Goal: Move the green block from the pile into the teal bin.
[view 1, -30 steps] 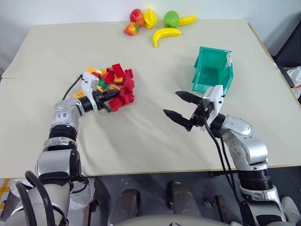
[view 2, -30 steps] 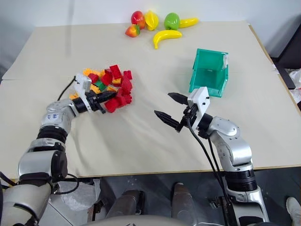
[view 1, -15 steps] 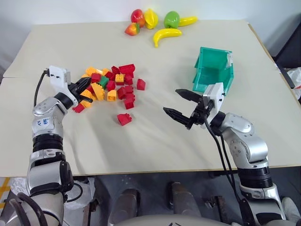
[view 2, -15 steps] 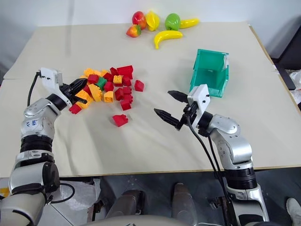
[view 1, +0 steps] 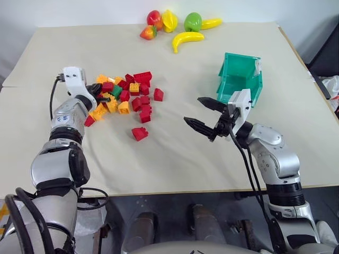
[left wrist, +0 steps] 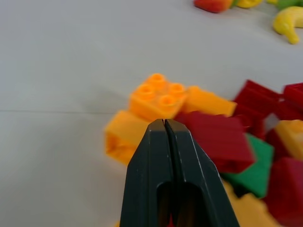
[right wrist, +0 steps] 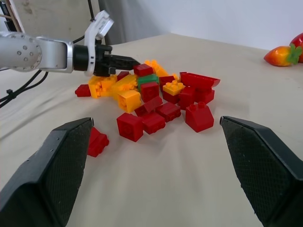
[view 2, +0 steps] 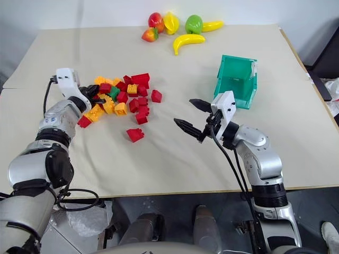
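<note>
One green block (view 1: pixel 116 91) sits among the pile (view 1: pixel 123 98) near the worktop's left edge. Left gripper (view 1: pixel 98 92), pinched shut and empty, should open before reaching it; right gripper (view 1: pixel 202 113) hangs wide, empty.

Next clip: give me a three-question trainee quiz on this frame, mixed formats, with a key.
1. True or false: the left gripper is shut with nothing between its fingers.
2. Where is the green block? A) in the pile B) in the teal bin C) in the right gripper
3. Fill in: the right gripper's jaws are ____.

Key: 1 true; 2 A; 3 open.
</note>
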